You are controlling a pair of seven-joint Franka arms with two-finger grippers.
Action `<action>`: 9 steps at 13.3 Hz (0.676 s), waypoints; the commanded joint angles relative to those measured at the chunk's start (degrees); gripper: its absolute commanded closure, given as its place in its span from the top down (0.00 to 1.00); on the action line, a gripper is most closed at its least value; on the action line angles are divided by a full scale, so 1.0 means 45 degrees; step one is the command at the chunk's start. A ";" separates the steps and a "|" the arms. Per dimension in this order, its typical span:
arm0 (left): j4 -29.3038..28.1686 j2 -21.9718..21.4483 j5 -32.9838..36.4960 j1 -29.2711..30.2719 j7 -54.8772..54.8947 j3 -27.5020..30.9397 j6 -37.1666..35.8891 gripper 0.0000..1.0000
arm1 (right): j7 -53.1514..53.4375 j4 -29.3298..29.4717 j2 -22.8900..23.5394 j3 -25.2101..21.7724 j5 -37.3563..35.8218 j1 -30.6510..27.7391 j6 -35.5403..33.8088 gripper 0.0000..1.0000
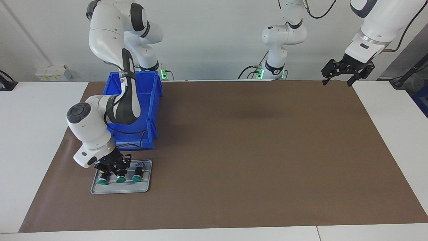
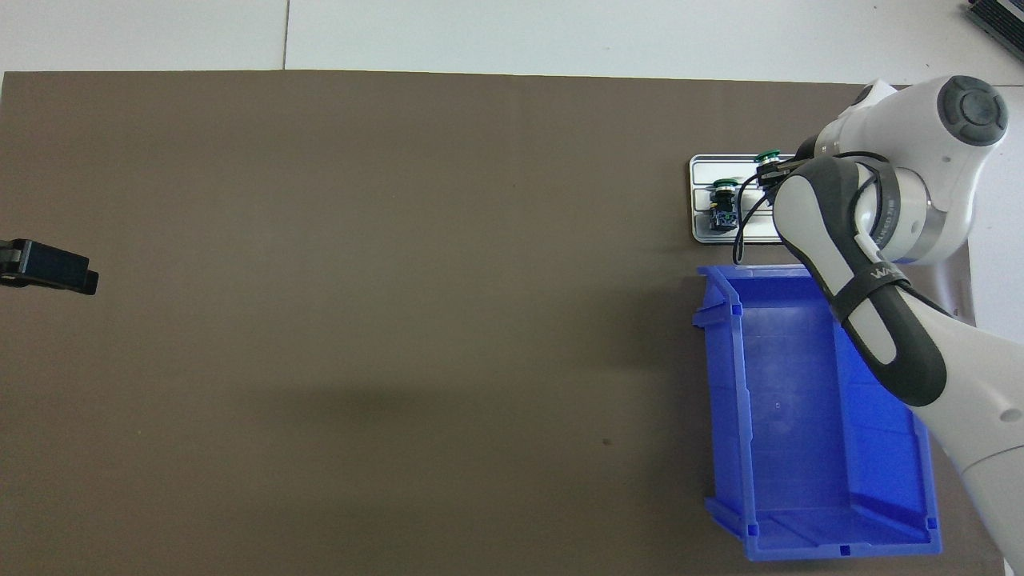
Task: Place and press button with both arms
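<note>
Three green-capped buttons are side by side in or just above a small grey tray [image 1: 120,189] toward the right arm's end of the table. My right gripper [image 1: 113,170] is lifting from the tray, shut around the body of either the middle button [image 1: 120,179] or the one beside it [image 1: 101,181]; I cannot tell exactly which it grips. The other two buttons lie free. From overhead the right arm hides most of the tray [image 2: 704,234]; two buttons [image 2: 726,194] [image 2: 768,154] show. My left gripper [image 1: 347,71] hangs open and high over the table's edge at the left arm's end.
An open blue bin [image 1: 154,110] stands right beside the tray, nearer to the robots, and looks empty in the overhead view [image 2: 800,448]. A brown mat [image 1: 254,147] covers the table, with white table margins around it.
</note>
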 commanded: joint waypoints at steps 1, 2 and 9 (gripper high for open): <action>-0.0237 -0.0230 -0.0044 0.0236 0.0007 -0.0150 -0.0046 1.00 | 0.1923 0.1455 -0.0125 -0.0050 -0.0880 0.0502 -0.1666 0.00; -0.0237 -0.0230 -0.0044 0.0236 0.0007 -0.0150 -0.0046 1.00 | 0.3305 0.1885 -0.0183 -0.0050 -0.0883 0.0756 -0.2389 0.00; -0.0237 -0.0230 -0.0044 0.0236 0.0007 -0.0150 -0.0065 1.00 | 1.3262 0.2417 -0.0417 0.0047 -0.1352 0.3957 -0.3295 0.00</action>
